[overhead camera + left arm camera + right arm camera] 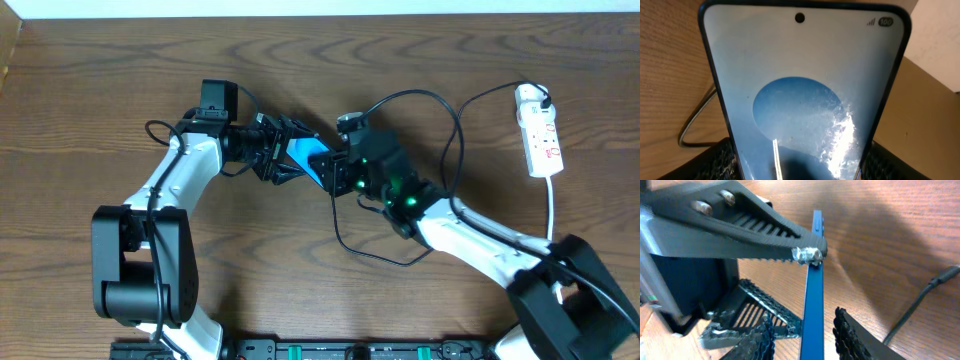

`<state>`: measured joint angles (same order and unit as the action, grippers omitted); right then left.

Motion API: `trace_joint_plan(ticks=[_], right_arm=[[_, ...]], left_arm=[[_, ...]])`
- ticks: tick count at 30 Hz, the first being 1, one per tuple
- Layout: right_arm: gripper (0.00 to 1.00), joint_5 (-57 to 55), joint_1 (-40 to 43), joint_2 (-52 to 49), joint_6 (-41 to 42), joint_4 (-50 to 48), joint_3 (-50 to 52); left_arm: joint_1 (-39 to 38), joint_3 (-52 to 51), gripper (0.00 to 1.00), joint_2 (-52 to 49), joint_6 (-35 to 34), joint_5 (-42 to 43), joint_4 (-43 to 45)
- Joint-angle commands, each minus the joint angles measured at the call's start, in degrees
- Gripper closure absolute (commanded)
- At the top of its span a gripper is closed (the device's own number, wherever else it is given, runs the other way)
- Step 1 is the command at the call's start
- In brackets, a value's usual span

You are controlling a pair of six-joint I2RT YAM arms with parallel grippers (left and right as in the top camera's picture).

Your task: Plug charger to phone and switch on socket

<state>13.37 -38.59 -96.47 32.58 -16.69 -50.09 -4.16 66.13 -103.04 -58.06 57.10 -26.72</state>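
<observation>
The left claw [290, 160] is clenched on the phone [800, 75], a thin rectangular handset with a pale blue screen and a darker blue circle, and holds it lifted off the brown wood-grain desk [100, 100] near the middle. The right claw [827, 282] meets it there, one dark ribbed finger on either side of the phone's narrow edge. A small silvery piece at the upper finger's tip touches that edge (it may be the connector, though the wrist view does not settle this). Whether the right claw is gripping anything cannot be told. The charger [917, 302], a long thin black cable, loops loosely across the desk around the right arm and runs off toward the socket [540, 130], a narrow white power strip with red marks lying well apart at the far right, where a black plug appears to be seated. The insertion looks unfinished and the switch untouched. The likeliest failure is a tip that meets the edge off-axis: pushing then would skate it along the frame or twist the phone in the left claw's hold. The slack loops could also catch on the right arm and tug the plug or drag the strip.
</observation>
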Motion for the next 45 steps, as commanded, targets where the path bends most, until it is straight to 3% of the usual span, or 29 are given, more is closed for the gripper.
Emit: trace_joint_plan(ticks=[1, 4, 8, 18, 29, 39, 42, 45], right_arm=[[0.64, -1.88, -0.85, -2.64, 2.58, -1.27, -0.81], [0.83, -1.86, -0.83, -3.65, 3.91, -2.78, -0.81], [0.99, -1.88, -0.76, -3.61, 5.09, -5.01, -0.83], [0.99, -0.94, 4.44, -0.90, 18.60, -5.46, -0.83], [0.99, 8.22, 12.20, 0.79, 45.20, -13.03, -0.85], [0.98, 2.62, 9.31, 0.79, 59.87, -17.31, -0.92], [0.98, 1.38, 8.37, 0.76, 60.70, -19.12, -0.92], [0.99, -1.31, 7.10, 0.76, 63.54, -19.19, -1.05]], left_arm=[[0.39, 0.50, 0.33, 0.94, -0.76, 2.32, 0.09], [0.39, 0.50, 0.33, 0.94, -0.76, 2.29, 0.09], [0.39, 0.50, 0.33, 0.94, -0.76, 2.27, 0.11], [0.39, 0.50, 0.32, 0.94, 3.26, 2.25, 2.03], [0.39, 0.50, 0.31, 0.94, 6.54, 5.16, 19.08], [-0.04, 0.50, 0.32, 0.94, -7.58, 5.92, 36.24], [-0.79, 0.50, 0.32, 0.94, -9.29, 5.92, 39.98], [-1.46, 0.50, 0.39, 0.94, -10.01, 5.88, 40.15]])
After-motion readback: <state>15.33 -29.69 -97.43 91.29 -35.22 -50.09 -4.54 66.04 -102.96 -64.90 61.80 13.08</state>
